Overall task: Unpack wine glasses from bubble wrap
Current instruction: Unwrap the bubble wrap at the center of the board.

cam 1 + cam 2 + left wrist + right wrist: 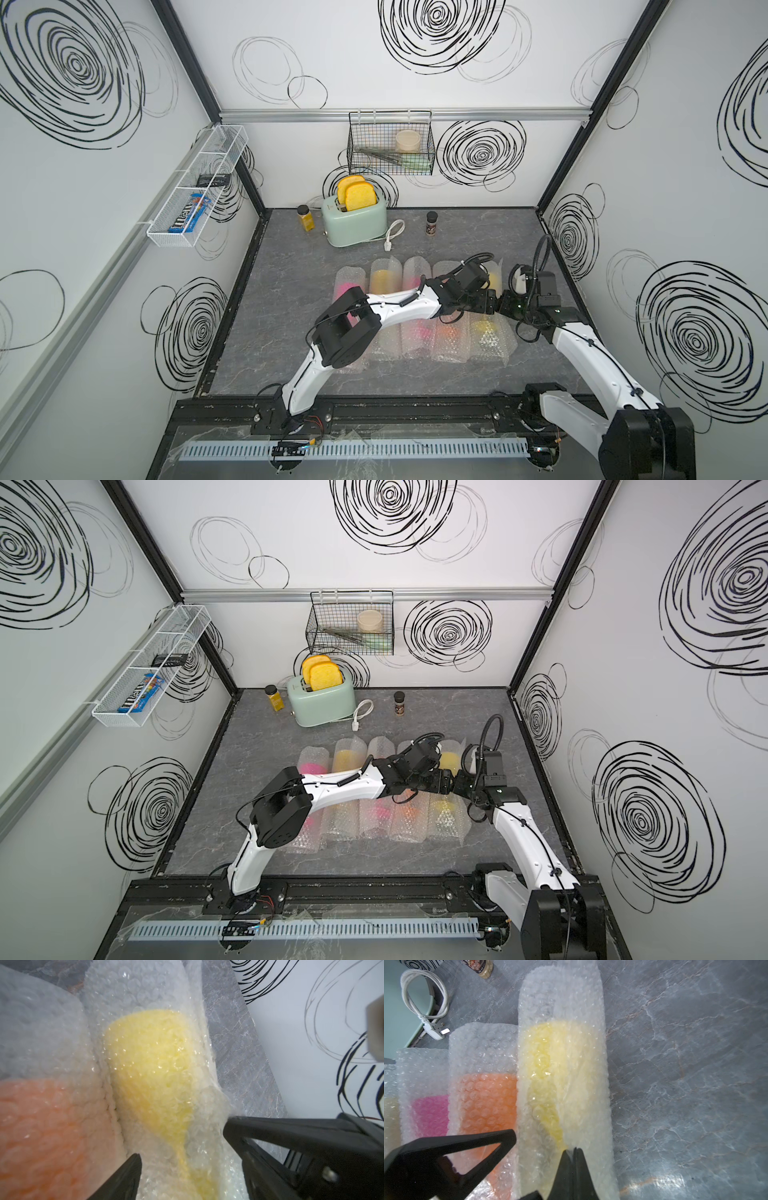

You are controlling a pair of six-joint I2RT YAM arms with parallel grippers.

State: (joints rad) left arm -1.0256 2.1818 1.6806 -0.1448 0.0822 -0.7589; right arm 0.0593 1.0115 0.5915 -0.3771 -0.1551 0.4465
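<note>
Several bubble wrap tubes lie side by side on the grey table (pixel 291 291), each with a wine glass inside. Both arms meet over the rightmost tube (pixel 492 336) (pixel 446 818), which holds a yellow wine glass (pixel 153 1068) (pixel 546 1068). My right gripper (pixel 574 1150) (pixel 505 306) is shut, pinching a fold of this tube's bubble wrap (pixel 583 1084) above the stem. My left gripper (pixel 187 1159) (pixel 486 301) is open, its fingers straddling the same tube at the stem. Beside it lie wrapped orange (pixel 488 1101) and pink (pixel 431 1113) glasses.
At the back stand a mint toaster (pixel 353 224) with its white cord (pixel 395 235) and two spice jars (pixel 306 218) (pixel 432 223). A wire basket (pixel 390 143) hangs on the back wall, a white rack (pixel 195 187) on the left wall. The right wall (pixel 311 1043) is close.
</note>
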